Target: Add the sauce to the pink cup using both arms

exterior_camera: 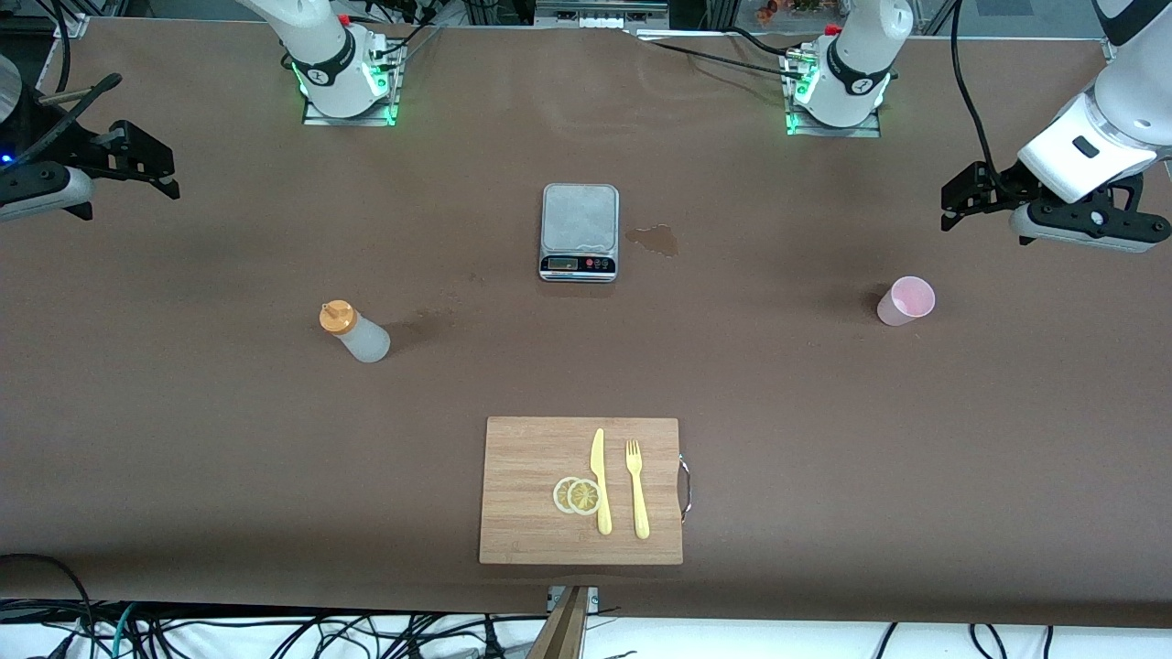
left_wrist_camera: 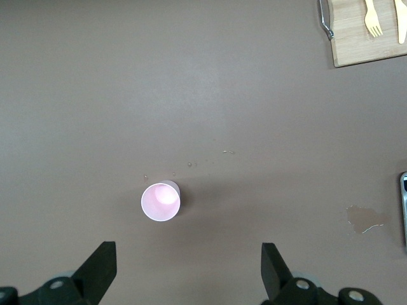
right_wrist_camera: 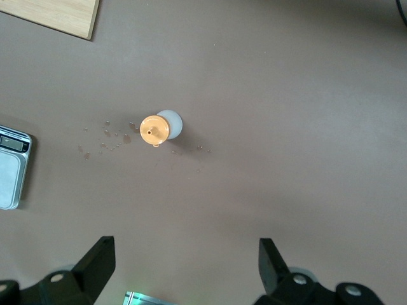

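Observation:
The sauce bottle [exterior_camera: 355,331], whitish with an orange cap, stands on the brown table toward the right arm's end; it shows from above in the right wrist view [right_wrist_camera: 159,129]. The pink cup [exterior_camera: 906,300] stands upright and empty toward the left arm's end, and shows in the left wrist view [left_wrist_camera: 160,201]. My right gripper [exterior_camera: 151,165] hangs open and empty high over the table's end, apart from the bottle [right_wrist_camera: 186,264]. My left gripper [exterior_camera: 957,197] hangs open and empty above the table near the cup, not touching it [left_wrist_camera: 189,267].
A digital scale [exterior_camera: 579,231] sits mid-table with a wet stain [exterior_camera: 655,240] beside it. A wooden cutting board [exterior_camera: 522,458] nearer the front camera carries a yellow knife [exterior_camera: 600,480], a fork [exterior_camera: 636,490] and lemon slices [exterior_camera: 577,495].

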`<state>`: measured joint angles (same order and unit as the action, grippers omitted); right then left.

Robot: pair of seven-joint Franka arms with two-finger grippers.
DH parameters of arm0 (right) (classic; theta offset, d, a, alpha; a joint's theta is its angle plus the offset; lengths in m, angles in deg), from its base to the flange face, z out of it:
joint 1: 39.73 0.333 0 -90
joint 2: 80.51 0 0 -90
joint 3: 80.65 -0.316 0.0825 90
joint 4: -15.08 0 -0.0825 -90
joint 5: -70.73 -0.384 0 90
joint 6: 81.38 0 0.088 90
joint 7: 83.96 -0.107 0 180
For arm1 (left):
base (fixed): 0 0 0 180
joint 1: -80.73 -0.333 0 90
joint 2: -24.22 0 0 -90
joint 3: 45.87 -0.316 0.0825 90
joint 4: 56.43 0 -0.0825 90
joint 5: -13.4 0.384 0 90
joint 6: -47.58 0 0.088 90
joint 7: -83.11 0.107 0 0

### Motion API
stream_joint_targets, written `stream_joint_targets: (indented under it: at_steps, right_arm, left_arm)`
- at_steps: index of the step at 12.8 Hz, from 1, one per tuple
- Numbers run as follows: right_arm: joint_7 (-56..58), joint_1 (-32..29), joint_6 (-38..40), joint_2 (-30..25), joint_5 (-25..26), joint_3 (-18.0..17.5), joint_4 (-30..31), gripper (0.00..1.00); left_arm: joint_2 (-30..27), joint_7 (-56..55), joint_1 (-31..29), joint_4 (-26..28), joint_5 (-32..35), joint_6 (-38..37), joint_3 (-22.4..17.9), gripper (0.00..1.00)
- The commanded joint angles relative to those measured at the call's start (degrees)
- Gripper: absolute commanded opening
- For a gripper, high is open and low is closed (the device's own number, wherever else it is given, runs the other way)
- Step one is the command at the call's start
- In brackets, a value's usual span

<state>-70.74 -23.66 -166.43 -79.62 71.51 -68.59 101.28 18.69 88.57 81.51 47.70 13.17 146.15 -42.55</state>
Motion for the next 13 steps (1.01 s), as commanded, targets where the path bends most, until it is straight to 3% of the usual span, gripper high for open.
stream_joint_targets:
  at_steps: [1, 13]
  right_arm:
    - [-0.1, 0.0, 0.3, -0.3, -0.6, 0.1, -0.3, 1.0]
    - [-0.1, 0.0, 0.4, -0.3, -0.7, 0.2, -0.2, 1.0]
  left_arm:
    - [1.9, -0.4, 0.3, -3.5, 1.1, -2.2, 0.4, 1.0]
    - [3.9, -0.3, -0.3, -5.9, 1.2, -4.1, 0.7, 1.0]
